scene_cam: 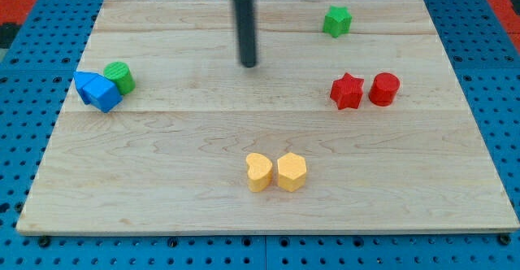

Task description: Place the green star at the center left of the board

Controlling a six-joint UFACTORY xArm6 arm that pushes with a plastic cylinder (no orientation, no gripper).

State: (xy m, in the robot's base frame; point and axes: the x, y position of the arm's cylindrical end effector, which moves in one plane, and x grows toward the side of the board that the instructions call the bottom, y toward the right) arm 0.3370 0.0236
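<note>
The green star (336, 20) sits near the view's top, right of the middle of the wooden board (179, 189). My tip (248, 63) is the lower end of a dark rod that comes down from the view's top centre. The tip stands to the left of the green star and a little below it, well apart from it and touching no block.
A green cylinder (119, 76) touches two blue blocks (97, 90) at the view's left. A red star (347, 91) and a red cylinder (384, 89) sit at the right. A yellow heart (258, 172) and a yellow hexagon (292, 172) sit at the bottom centre.
</note>
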